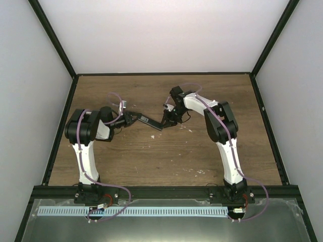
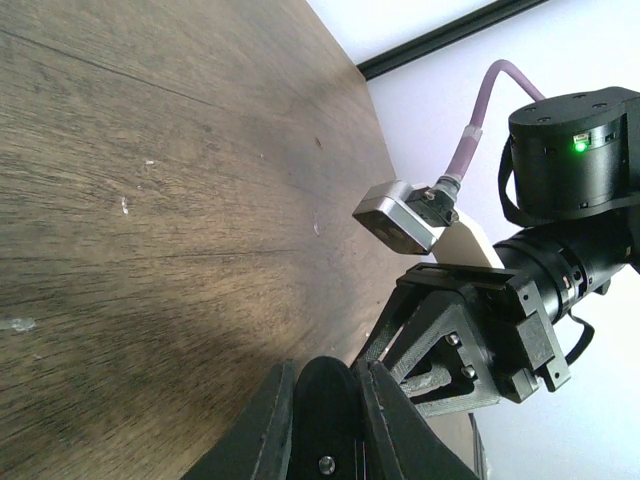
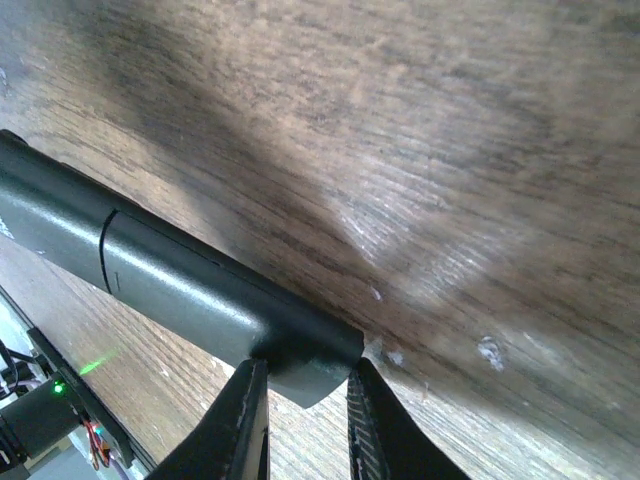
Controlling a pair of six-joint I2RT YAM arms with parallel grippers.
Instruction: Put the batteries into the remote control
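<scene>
The slim black remote control (image 1: 150,122) hangs just above the wooden table, held at both ends. My left gripper (image 1: 132,118) is shut on its left end; in the left wrist view that rounded black end (image 2: 325,410) is clamped between the fingers (image 2: 262,430). My right gripper (image 1: 169,121) is shut on the other end. In the right wrist view the remote control (image 3: 170,280) runs off to the left, and the right gripper (image 3: 305,370) pinches its squared tip. The batteries are out of view.
Pale specks of debris (image 1: 191,130) dot the brown table (image 1: 151,156) near the grippers. Black frame rails and white walls (image 1: 30,101) enclose the table. The right arm's wrist camera (image 2: 400,215) and gripper body (image 2: 480,340) sit close in front of the left gripper.
</scene>
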